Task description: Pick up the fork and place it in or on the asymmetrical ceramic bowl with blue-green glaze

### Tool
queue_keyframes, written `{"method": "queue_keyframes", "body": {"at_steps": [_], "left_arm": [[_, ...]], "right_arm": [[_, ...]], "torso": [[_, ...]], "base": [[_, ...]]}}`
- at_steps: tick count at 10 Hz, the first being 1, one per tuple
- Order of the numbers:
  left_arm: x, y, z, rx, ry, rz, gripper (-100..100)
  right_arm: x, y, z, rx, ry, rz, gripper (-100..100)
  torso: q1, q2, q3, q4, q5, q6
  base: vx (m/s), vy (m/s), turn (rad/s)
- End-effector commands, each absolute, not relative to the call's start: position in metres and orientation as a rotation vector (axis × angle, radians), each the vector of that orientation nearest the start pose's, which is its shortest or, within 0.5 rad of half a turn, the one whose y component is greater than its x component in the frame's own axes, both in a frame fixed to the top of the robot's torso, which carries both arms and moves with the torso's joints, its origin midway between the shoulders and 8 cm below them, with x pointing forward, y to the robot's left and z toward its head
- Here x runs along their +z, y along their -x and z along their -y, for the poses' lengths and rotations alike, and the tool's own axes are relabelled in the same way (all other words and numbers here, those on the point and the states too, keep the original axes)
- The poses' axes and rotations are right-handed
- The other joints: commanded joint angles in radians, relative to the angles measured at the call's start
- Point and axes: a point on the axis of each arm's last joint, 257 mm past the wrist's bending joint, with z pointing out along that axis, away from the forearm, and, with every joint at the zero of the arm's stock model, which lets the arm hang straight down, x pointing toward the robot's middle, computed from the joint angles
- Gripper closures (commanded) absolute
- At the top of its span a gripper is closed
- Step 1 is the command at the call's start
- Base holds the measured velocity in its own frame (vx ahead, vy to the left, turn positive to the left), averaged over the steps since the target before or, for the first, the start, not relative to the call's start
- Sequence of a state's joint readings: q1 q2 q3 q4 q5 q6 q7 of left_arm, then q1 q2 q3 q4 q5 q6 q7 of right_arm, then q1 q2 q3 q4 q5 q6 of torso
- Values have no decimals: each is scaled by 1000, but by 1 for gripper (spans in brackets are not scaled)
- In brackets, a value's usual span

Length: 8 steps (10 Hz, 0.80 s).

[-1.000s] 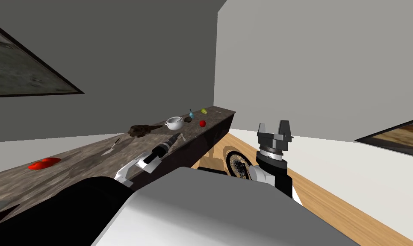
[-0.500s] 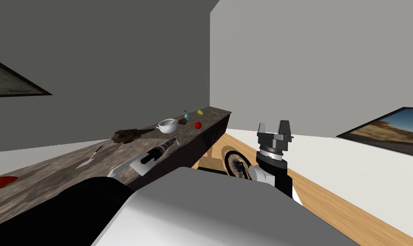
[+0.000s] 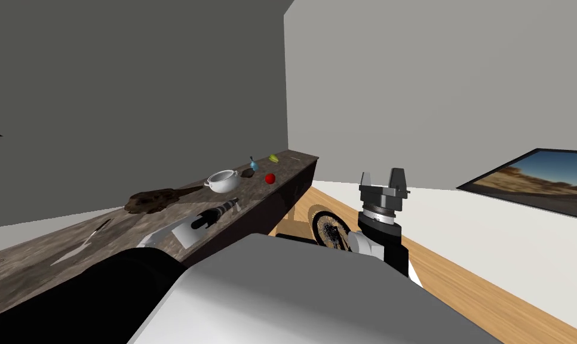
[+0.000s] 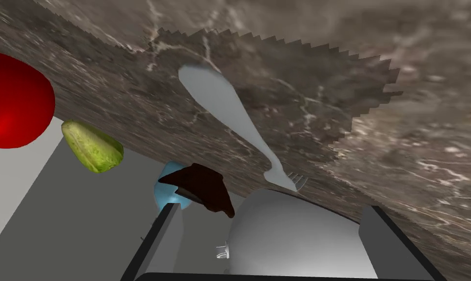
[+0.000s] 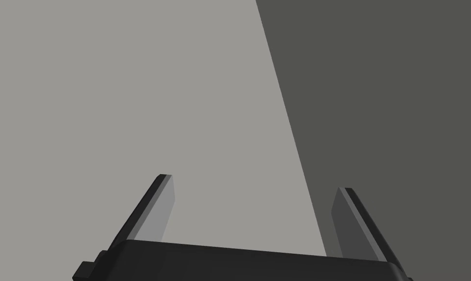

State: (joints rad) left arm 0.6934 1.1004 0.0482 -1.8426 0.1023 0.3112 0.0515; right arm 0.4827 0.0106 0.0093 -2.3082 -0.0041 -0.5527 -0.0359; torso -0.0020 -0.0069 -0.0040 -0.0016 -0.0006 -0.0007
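- Two grippers are in view, each with its fingers spread wide and empty.
- The left gripper (image 4: 272, 209) reaches low over a dark marbled counter (image 3: 36, 266), just left of centre in the head view.
- The fork (image 4: 239, 122), pale grey, lies flat on the counter just beyond the left fingertips and apart from them.
- Its tines end near a white two-handled pot (image 3: 223, 180); I cannot tell whether they touch it.
- The small blue bowl (image 3: 253, 164) sits farther along the counter, a little above centre in the head view.
- A dark brown lump (image 3: 248, 173) stands just beside the bowl and covers part of it in the left wrist view.
- A red ball (image 3: 270, 178) and a yellow-green piece (image 3: 273, 158) lie near the counter's far end, close to the bowl.
- A larger dark brown object (image 3: 153, 200) lies left of the pot in the head view.
- The right gripper (image 3: 383, 176) is raised right of centre in the head view, well apart from the counter, with a wooden floor (image 3: 460, 280) below it.
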Motion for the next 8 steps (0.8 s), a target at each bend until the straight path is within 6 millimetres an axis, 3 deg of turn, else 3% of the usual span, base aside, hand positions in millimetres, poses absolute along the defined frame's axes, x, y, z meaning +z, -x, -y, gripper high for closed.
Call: {"method": "queue_keyframes", "body": {"at_steps": [1,3,5,6,7,8], "left_arm": [[-317,-291,-579,13,898,-2078,-100],[-323,-275,-601,99,905,-2115,-100],[-323,-274,-599,98,904,-2116,-100],[-323,-273,-600,103,905,-2118,0],[-330,-270,-605,108,917,-2112,-100],[-333,-268,-607,110,922,-2110,-100]], "right_arm": [[52,-330,273,1375,-602,-523,0],[52,-330,273,1375,-602,-523,0],[52,-330,273,1375,-602,-523,0],[52,-330,273,1375,-602,-523,0],[52,-330,273,1375,-602,-523,0],[52,-330,273,1375,-602,-523,0]], "torso": [[0,0,0,0,0,0],[2,1,1,0,1,0],[0,2,1,0,0,0],[2,5,3,1,0,0],[2,7,4,2,1,0],[3,6,4,2,1,0]], "base": [[103,-14,-120],[85,-21,-101],[45,-20,-16],[0,0,0],[21,18,-79],[39,20,-78]]}}
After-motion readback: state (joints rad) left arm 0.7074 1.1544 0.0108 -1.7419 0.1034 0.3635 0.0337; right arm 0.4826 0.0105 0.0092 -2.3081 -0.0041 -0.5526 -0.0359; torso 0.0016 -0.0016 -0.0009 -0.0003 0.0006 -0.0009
